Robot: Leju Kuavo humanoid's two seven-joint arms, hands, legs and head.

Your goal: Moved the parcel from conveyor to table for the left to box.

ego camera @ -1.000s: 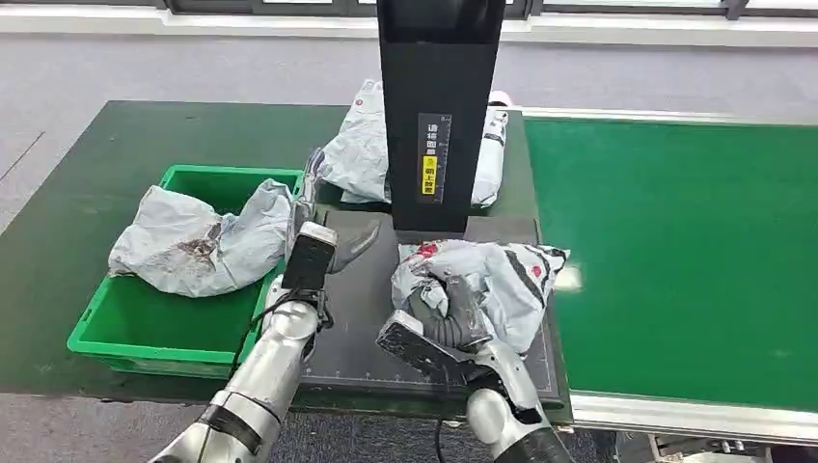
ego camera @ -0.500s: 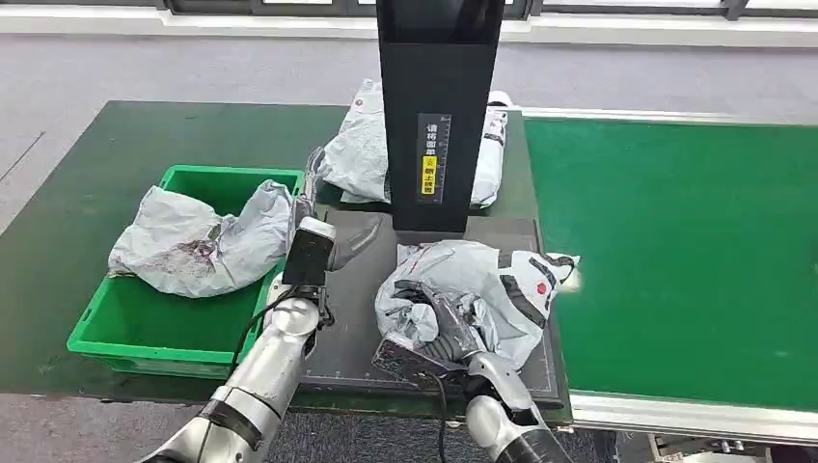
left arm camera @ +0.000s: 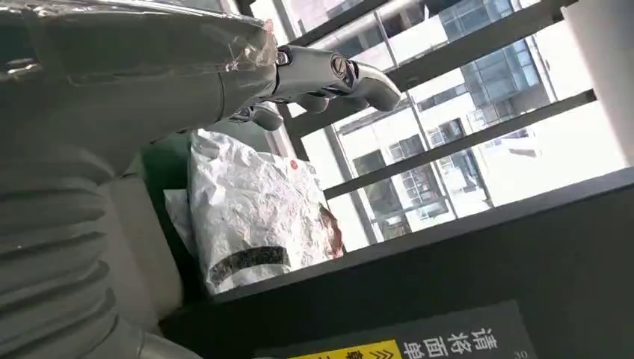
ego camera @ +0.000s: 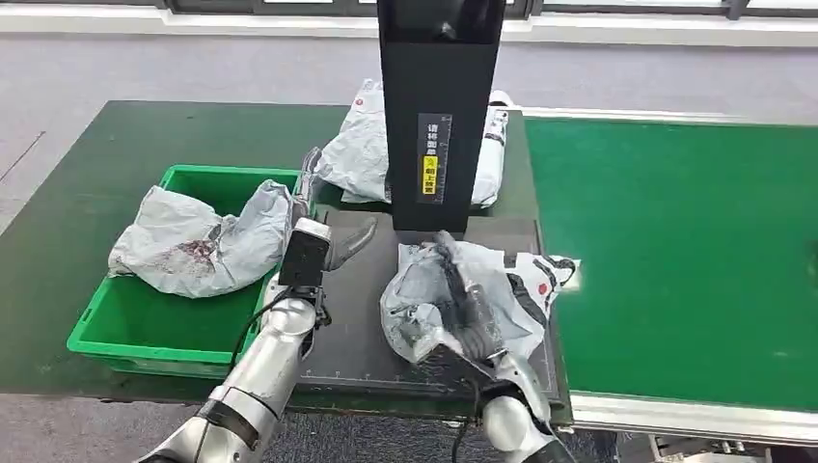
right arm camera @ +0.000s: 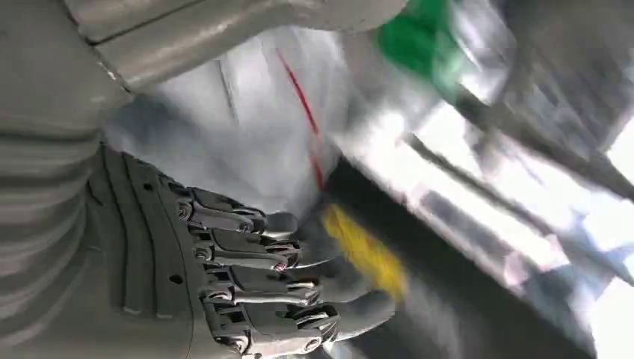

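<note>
The right hand [ego camera: 473, 313], fingers open, is at the grey parcel [ego camera: 424, 289], which still lies flat on the black mat [ego camera: 362, 309]; the left hand [ego camera: 323, 207] hovers released near the green box [ego camera: 125, 328].

Left robot hand [ego camera: 323, 207]: hovering, fingers spread and holding nothing, forearm reaching forward. Right robot hand [ego camera: 470, 307]: fingers open at the grey parcel [ego camera: 420, 289], not gripping it.
</note>
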